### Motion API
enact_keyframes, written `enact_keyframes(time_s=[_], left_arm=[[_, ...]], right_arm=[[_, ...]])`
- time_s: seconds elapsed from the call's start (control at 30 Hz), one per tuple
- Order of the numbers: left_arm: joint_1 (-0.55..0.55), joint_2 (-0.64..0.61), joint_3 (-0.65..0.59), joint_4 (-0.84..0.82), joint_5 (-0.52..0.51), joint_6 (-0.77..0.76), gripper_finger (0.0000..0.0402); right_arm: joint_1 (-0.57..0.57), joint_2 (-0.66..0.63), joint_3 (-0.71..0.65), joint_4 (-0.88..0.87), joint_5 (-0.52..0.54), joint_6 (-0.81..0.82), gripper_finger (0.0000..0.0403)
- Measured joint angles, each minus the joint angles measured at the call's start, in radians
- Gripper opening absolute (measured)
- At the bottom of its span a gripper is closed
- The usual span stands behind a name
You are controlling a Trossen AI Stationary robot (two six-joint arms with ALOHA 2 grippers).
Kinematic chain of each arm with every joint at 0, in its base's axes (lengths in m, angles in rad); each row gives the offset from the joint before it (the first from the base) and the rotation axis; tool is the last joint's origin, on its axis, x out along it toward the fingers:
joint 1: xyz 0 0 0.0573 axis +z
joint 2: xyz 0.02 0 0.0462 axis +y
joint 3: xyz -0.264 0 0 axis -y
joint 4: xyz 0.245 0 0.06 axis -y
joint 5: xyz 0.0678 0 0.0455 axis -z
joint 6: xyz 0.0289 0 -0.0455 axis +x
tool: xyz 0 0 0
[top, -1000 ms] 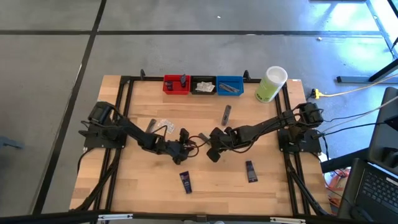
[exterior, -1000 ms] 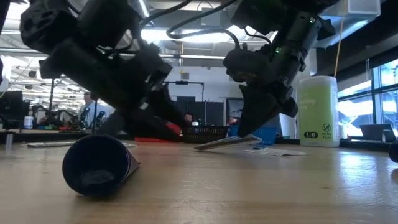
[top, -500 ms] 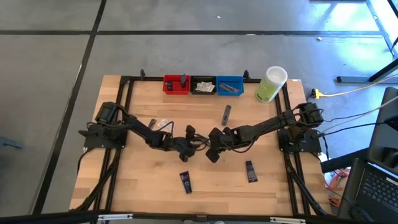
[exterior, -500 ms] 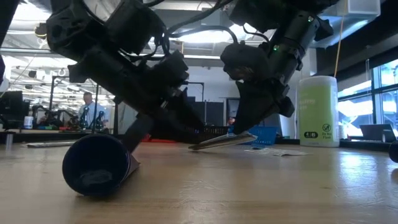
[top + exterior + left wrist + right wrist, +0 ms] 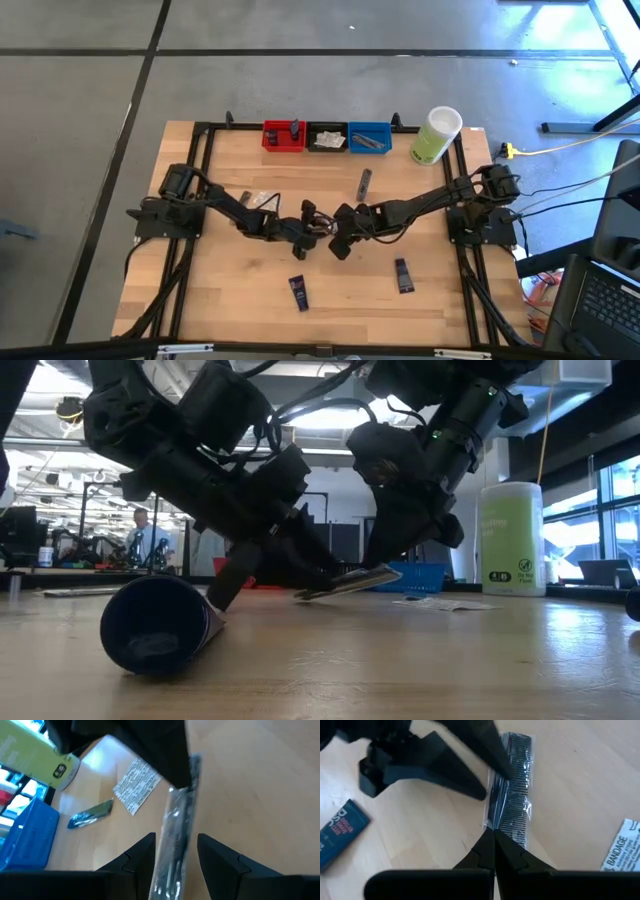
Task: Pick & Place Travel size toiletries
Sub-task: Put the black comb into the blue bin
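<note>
My right gripper [image 5: 338,240] is shut on a slim grey sachet [image 5: 512,795], a clear packet with a dark comb-like piece inside, held over the table's middle. My left gripper [image 5: 306,226] is open, and the sachet's free end [image 5: 177,830] runs between its two fingers; I cannot tell whether they touch it. In the low view the sachet [image 5: 350,579] slants above the wood. Two dark navy tubes [image 5: 298,292] [image 5: 403,275] lie near the front edge. A grey sachet [image 5: 364,184] and a clear packet [image 5: 262,200] lie farther back. My right gripper pinches the sachet's near end [image 5: 492,822] between its two shut fingers, coming slanting down from the table's right side, along the sachet's length. The sachet is lifted clear of the table and slants away from the fingers toward the left gripper.
Red [image 5: 283,136], black [image 5: 327,137] and blue [image 5: 370,137] bins stand in a row at the far edge, with a tall pale-green container [image 5: 436,135] to their right. A white bandage packet [image 5: 622,847] lies flat close to the grippers. A navy tube [image 5: 160,625] lies in the low view's foreground.
My left gripper has moved toward the table's right, up to the right gripper, rolling a little, and its open fingers now stand on either side of the sachet's free end. The right gripper has stayed in place with the sachet held clear of the table.
</note>
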Motion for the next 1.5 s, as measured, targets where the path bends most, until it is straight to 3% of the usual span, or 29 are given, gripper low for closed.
enact_keyframes(time_s=[0.53,0.93,1.13,1.5], left_arm=[[0.035,0.003,-0.002,-0.035,0.050,-0.053,0.0134],[0.038,0.003,-0.003,-0.038,0.067,-0.038,0.0016],[0.027,0.004,-0.001,-0.031,0.054,-0.040,0.0014],[0.013,-0.049,-0.004,-0.093,0.076,-0.153,0.0012]], right_arm=[[-0.002,0.000,0.000,0.053,-0.028,-0.010,0.0000],[-0.003,-0.003,0.000,0.058,-0.031,-0.024,0.0002],[0.016,-0.012,0.050,0.033,-0.006,-0.098,0.0054],[0.098,-0.127,0.154,-0.232,0.111,-0.200,0.0167]])
